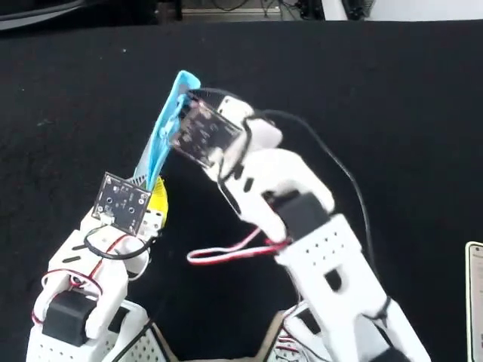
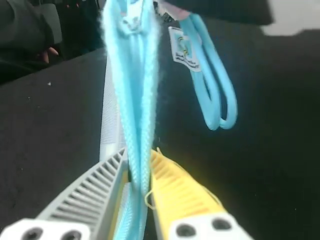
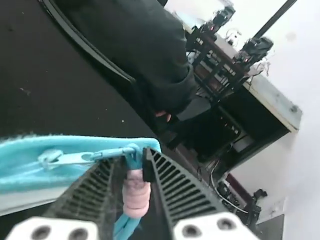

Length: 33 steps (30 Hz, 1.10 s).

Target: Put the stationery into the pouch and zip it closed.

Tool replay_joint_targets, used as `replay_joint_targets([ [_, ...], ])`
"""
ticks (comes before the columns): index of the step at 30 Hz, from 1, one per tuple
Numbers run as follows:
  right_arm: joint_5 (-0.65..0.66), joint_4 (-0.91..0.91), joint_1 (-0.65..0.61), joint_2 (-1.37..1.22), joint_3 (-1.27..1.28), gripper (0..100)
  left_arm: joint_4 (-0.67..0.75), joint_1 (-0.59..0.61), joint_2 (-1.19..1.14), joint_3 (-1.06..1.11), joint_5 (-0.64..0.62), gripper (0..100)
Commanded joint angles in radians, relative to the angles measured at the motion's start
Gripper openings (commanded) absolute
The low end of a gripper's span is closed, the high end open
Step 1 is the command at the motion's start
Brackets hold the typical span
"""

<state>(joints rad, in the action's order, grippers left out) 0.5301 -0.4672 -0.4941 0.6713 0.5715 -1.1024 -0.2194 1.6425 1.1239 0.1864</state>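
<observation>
One pouch [image 1: 161,139]: held edge-on over the surface [image 1: 377,113], long axis from 7 to 1 o'clock in the high view.
7 o'clock end: clamped by the left fingers [image 2: 95,185].
1 o'clock end: zip pull [image 3: 75,157] cord pinched by the right fingers [image 3: 175,190], which lie nearest it.

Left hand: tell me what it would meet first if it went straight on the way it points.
The left hand is shut on the blue pouch, which runs straight ahead, so it would just push that. Beyond, the right hand at the pouch's far end looks next, though depth is unclear.
</observation>
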Motion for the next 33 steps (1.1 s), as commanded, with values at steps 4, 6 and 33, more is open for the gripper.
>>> replay_joint_targets([
  [4,-0.012,0.055,0.207,-0.116,-0.185,1.1,-0.025,-0.005,-0.005,0.007,-0.003,3],
  [6,-0.008,0.051,0.218,-0.128,-0.183,1.1,-0.025,-0.005,-0.005,0.007,-0.003,3],
  [33,-0.005,0.035,0.169,-0.062,-0.028,1.1,-0.025,-0.005,-0.005,-0.001,-0.003,3],
])
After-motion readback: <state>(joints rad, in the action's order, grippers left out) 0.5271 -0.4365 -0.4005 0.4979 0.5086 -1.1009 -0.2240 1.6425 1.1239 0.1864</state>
